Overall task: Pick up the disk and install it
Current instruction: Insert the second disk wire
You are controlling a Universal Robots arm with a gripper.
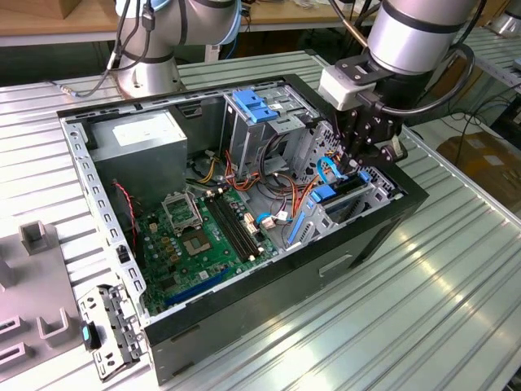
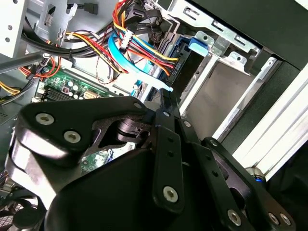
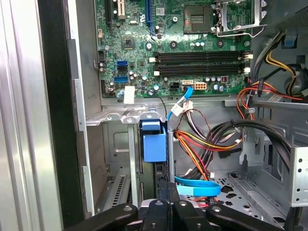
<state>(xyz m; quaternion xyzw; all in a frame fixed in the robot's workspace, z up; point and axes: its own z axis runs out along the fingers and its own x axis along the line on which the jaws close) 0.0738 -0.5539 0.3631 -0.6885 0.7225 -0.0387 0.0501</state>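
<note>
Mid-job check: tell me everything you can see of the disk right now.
The disk stands on edge in a slot of the metal drive cage at the case's front corner. What shows is mostly its blue plastic carrier: a glossy end tab with a smaller clip above it, and a dark slab edge beneath. Its broad face is hidden. Cage walls flank it closely on both sides. A light-blue flat cable lies beside it, and the gripper hangs close by it.
</note>
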